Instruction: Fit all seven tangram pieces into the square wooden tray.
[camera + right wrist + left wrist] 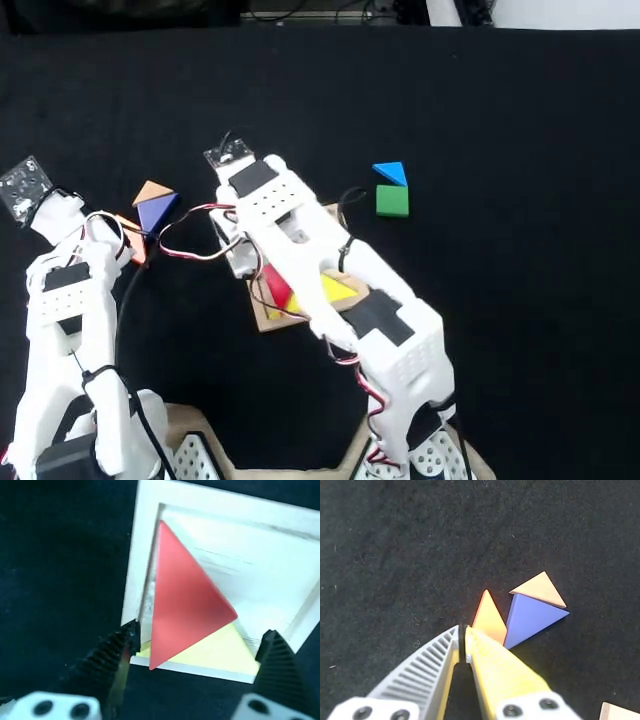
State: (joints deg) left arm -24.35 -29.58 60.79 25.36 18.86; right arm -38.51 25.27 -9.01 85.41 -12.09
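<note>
Right gripper (201, 635), jaws wide, straddles the red triangle (185, 605) atop the yellow triangle (215, 652) in the tray (145, 540), so closing may snag the rim; left gripper (462, 630), jaws closed, flanks the orange parallelogram (489, 617).

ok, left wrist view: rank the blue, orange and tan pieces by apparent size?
1. blue triangle, clearly largest.
2-3. tan triangle and orange parallelogram: unranked. They look close, and the left gripper hides part of the orange one.
</note>
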